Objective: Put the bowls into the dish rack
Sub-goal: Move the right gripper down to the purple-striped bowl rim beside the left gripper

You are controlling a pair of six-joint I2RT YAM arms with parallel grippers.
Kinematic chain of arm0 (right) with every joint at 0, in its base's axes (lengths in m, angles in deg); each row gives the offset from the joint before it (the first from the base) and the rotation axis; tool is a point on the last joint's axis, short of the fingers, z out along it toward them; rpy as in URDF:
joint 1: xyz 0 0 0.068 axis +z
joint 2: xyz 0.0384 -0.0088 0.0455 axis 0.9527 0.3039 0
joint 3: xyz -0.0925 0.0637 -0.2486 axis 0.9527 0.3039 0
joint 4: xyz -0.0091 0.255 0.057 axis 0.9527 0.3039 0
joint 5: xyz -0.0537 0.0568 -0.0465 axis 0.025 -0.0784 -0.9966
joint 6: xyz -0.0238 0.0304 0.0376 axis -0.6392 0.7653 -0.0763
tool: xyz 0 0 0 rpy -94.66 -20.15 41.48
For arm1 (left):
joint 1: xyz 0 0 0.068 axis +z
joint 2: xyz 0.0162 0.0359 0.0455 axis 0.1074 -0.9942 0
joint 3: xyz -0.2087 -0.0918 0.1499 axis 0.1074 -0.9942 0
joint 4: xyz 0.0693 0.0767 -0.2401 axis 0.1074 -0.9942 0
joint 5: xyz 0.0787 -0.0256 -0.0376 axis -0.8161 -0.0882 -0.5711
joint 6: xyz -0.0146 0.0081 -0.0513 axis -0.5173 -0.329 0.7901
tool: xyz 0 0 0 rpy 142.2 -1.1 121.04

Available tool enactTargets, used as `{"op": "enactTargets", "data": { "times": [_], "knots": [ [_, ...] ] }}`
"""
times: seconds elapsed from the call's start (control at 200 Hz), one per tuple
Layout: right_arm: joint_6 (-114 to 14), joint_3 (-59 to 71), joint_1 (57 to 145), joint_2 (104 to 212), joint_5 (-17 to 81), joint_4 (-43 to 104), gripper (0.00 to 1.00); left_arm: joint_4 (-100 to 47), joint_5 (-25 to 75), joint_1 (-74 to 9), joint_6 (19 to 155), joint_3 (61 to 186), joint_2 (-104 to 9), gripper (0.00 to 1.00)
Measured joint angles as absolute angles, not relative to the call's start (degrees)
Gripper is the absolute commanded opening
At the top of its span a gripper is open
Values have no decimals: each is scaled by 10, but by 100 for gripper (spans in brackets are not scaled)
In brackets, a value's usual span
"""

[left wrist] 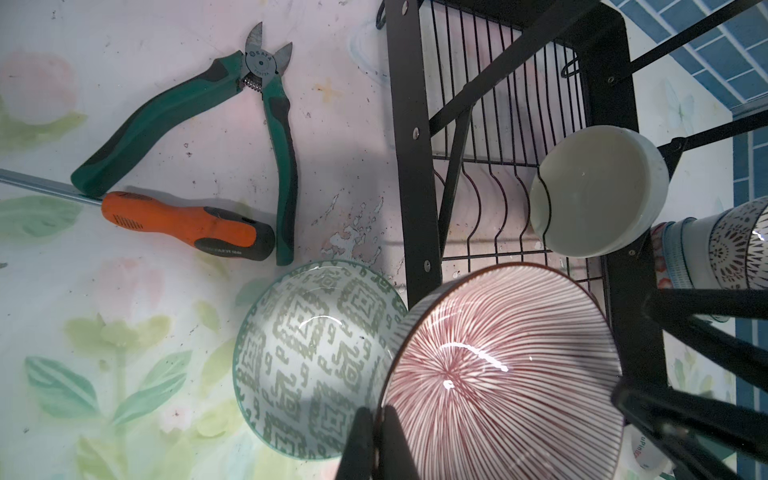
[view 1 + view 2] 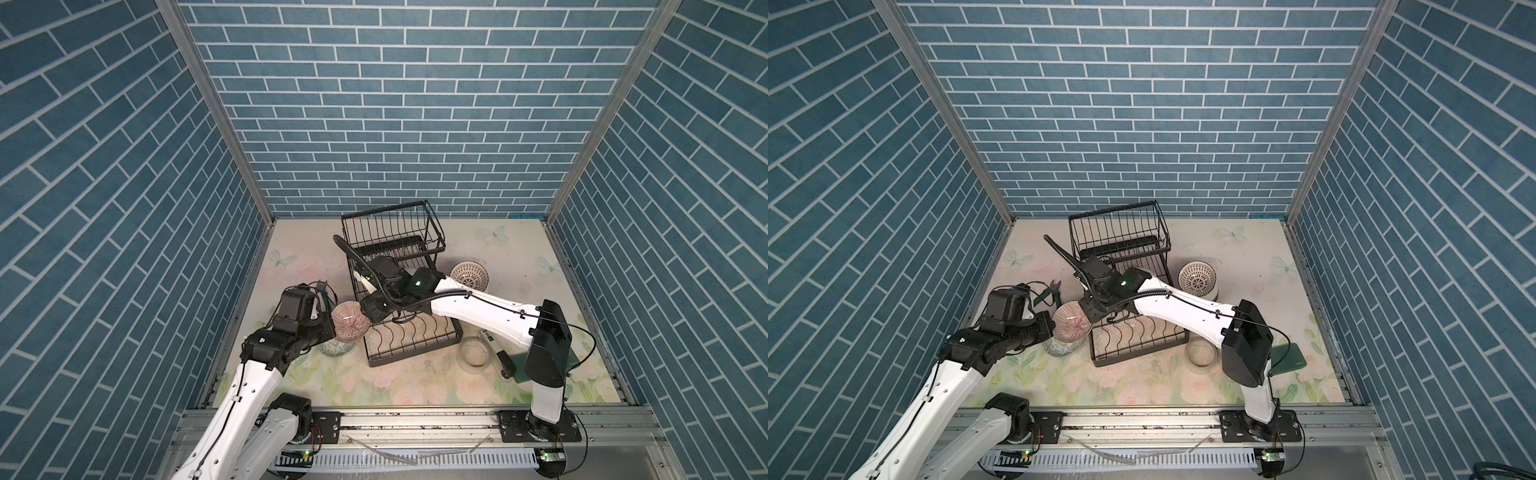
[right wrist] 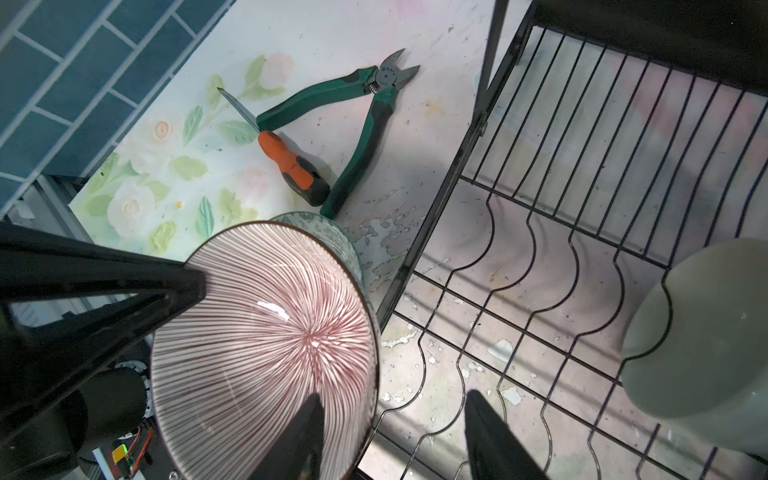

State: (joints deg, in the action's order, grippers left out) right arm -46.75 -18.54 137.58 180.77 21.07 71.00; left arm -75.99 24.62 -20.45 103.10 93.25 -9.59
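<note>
The striped bowl hangs tilted just beside the dish rack, its rim pinched by the left hand. The right hand, jaws apart, straddles the opposite rim with 1 finger inside, probably to take it over for the rack.

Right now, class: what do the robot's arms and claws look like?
The left arm and right arm have smooth white shells with boxy black joints. A ribbed black cable hose runs along the right arm, and a green light glows at its wrist. The left claw and right claw have slim black tapered fingers.
</note>
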Motion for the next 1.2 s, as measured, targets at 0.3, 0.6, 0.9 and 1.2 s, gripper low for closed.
{"op": "enactTargets", "data": {
  "times": [0.3, 0.6, 0.9, 1.2],
  "knots": [
    [-463, -228, 1382, 1854, 189, 732, 39, -754, 247, -205, 1031, 927, -104, 0],
    [-457, -233, 1386, 1875, 178, 742, 23, -749, 247, -205, 1030, 916, -104, 0],
    [-445, -233, 1387, 1875, 192, 737, 1, -742, 246, -205, 1031, 898, -103, 0],
    [-438, -233, 1385, 1875, 197, 731, 0, -733, 244, -205, 1032, 893, -101, 0]
  ]
}}
